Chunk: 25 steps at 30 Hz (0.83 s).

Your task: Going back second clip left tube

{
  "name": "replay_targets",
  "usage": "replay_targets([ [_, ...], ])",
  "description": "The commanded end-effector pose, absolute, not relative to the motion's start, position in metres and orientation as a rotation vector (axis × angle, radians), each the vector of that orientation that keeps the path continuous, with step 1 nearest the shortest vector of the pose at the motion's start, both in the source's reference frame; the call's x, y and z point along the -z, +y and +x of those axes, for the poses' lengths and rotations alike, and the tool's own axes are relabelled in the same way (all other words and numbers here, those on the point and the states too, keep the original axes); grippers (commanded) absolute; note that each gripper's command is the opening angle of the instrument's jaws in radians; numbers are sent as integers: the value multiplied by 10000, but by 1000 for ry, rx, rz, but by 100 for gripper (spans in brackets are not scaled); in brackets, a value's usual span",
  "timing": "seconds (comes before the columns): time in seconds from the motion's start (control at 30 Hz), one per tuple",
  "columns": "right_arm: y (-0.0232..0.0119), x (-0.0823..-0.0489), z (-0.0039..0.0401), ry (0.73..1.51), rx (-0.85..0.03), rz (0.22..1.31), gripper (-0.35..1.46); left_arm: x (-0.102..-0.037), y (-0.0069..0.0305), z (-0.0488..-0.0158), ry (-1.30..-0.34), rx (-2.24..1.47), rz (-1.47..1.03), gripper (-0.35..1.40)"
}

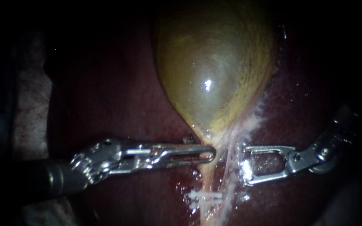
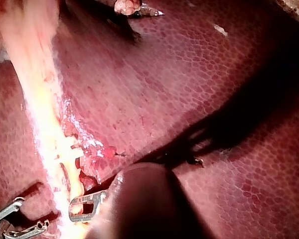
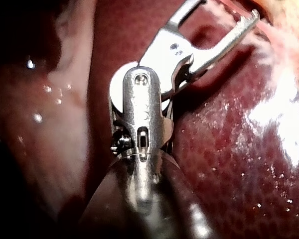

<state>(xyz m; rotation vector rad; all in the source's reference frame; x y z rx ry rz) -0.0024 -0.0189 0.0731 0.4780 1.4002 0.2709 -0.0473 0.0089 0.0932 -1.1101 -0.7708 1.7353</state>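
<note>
The yellow-green gallbladder narrows to a neck at the centre of the endoscope view. My left instrument reaches in from the left, its jaws shut on that neck. Below the neck runs the pale left tube, crossed by two white clips. My right instrument stands just right of the tubes with open, empty jaws. The right wrist view shows those jaws spread over the liver. In the left wrist view my left instrument's jaws lie on the pale tube, with the right instrument beyond it.
Dark red liver lies all around the gallbladder. A second pale strand runs beside the left tube, close to my right instrument's jaw tips. Whitish tissue borders the liver at the far left.
</note>
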Motion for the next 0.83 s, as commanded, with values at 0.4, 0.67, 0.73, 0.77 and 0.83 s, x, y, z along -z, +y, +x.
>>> replay_targets([
  [0.4,-189,-731,-22,1400,-272,478,49,-941,90,-475,-768,-1737,-1112,-35],
  [0.67,-189,-731,-22,1401,-272,478,49,-941,90,-477,-770,-1737,-1112,-35],
  [0.73,-189,-731,-22,1401,-272,478,49,-941,90,-477,-770,-1737,-1112,-35],
  [0.77,-189,-731,-22,1401,-272,478,49,-941,90,-477,-770,-1737,-1112,-35],
  [0.83,-189,-731,-22,1400,-272,478,49,-941,90,-476,-770,-1737,-1112,-35],
])
